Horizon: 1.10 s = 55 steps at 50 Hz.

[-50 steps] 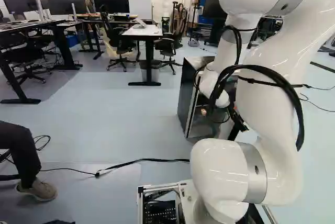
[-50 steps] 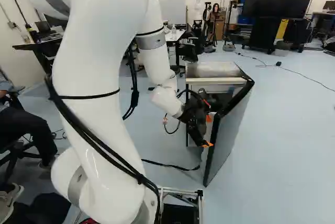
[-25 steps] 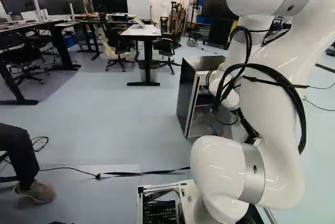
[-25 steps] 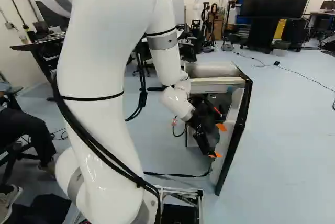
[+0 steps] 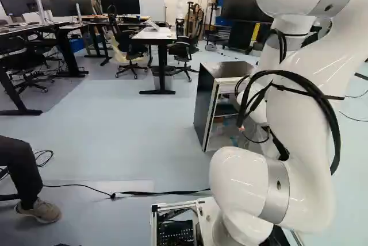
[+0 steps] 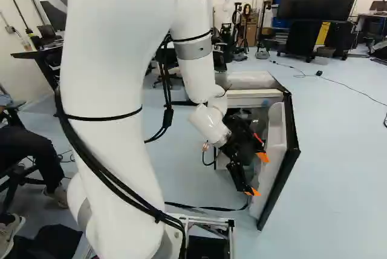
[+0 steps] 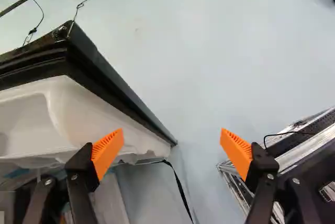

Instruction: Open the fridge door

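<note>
1. So the fridge door point(image 6: 275, 141) hangs off the fridge body point(image 6: 245, 79), swung wide open with its free edge point(image 6: 281, 174) towards the robot's base. Job looks basically done, maybe a last nudge left.
2. Handling-wise, probably a stiff panel with some weight, but it should swing easily on its hinges. The white liner point(image 7: 73, 124) looks like slick, thinnish plastic, so I'd guess pushing flat on the inner side near the free edge beats clamping a moulded lip.
3. Black gripper point(image 7: 171, 152) is at the door's inner side, jaws spread, nothing pinched. The door lies off to one side of them, not in the gap. The nearer orange pad point(image 7: 107, 153) is right by the liner; can't tell if it's touching.
4. The other orange pad point(image 7: 235, 150) is well apart from the door, over bare floor.
5. Metal frame point(image 7: 301, 153) sits past that pad, farther from the door. Worth watching if the wrist swings that way, imo.
</note>
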### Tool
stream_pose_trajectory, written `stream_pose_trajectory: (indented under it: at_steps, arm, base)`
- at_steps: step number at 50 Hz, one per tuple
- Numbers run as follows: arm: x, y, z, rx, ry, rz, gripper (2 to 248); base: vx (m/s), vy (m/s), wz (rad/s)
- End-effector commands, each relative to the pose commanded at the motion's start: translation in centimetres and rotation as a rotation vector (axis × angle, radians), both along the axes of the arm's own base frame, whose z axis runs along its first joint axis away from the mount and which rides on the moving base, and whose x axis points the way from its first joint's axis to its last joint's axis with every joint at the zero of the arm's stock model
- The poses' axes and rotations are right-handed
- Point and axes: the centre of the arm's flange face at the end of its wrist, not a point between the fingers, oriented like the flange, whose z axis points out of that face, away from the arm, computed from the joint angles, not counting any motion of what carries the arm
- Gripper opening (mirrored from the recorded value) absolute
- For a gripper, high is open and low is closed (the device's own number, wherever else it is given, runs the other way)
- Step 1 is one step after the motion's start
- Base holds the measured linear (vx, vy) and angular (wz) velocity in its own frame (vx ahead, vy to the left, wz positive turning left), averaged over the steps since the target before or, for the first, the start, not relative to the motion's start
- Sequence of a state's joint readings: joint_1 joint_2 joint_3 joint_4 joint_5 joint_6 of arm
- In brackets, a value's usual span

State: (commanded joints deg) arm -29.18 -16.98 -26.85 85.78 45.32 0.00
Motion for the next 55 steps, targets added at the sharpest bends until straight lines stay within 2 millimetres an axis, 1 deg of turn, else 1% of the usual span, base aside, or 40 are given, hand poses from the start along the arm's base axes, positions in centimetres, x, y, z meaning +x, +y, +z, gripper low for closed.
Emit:
stream_pose_trajectory:
  at_steps: [13,55]
  arm:
    - [-0.3,-0.2,0.2,-0.031,0.016,-0.002,247]
    - [-0.9,-1.0,2.1,-0.264,0.119,0.012,247]
  base:
    - [0.0,0.0,0.0]
    - [0.0,0.0,0.0]
